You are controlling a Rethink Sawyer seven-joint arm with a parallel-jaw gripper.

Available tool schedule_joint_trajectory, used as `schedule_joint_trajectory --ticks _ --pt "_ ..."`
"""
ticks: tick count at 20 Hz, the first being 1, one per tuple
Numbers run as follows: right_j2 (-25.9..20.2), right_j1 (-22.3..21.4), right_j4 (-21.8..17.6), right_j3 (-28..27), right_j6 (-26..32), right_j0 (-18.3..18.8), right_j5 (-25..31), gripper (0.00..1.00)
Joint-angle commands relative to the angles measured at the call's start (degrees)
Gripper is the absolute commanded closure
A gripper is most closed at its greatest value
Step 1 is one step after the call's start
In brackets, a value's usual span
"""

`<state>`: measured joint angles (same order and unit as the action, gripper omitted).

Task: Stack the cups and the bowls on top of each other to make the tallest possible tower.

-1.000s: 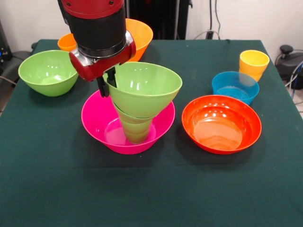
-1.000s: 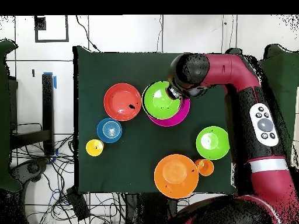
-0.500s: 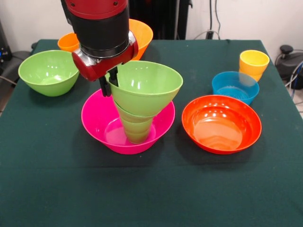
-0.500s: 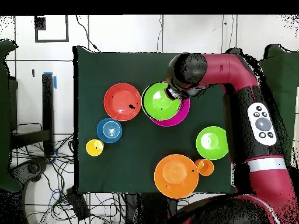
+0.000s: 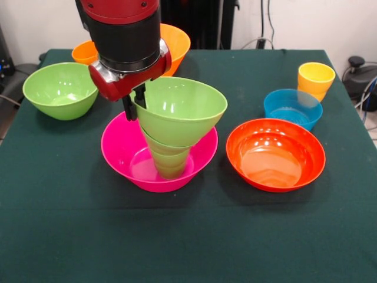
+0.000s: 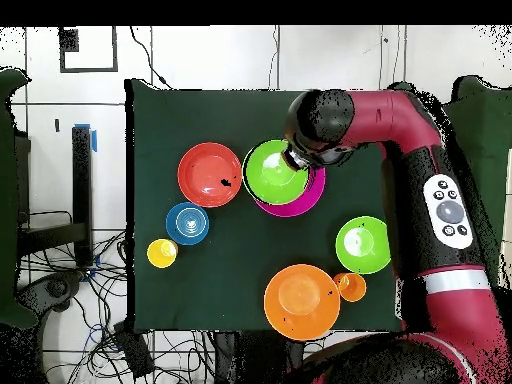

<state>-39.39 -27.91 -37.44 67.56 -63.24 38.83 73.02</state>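
Gripper (image 5: 135, 101) fingers clamp rim of light green bowl (image 5: 179, 109), seating it atop green cup (image 5: 169, 159) inside pink bowl (image 5: 126, 147); tower gaining height, leaning slightly.

You can't see the gripper (image 5: 135, 101) tips clearly behind the light green bowl's (image 5: 179, 109) rim; the arm hides most of the orange bowl (image 5: 177, 41).

Front view faces across the table (image 5: 59, 236); overhead looks down, seemingly higher.
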Motion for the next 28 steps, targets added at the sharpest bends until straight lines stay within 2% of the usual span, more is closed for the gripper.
schedule_joint_trajectory --ticks 1,12,28 --pt "0.39 1.01 -3.75 -3.93 18.24 -1.75 6.92 1.00" --pt "-0.32 2.61 -3.72 -6.88 19.42 -2.36 9.04 1.00" --pt "-0.05 0.68 -2.53 -1.83 17.42 -1.06 7.42 1.00"
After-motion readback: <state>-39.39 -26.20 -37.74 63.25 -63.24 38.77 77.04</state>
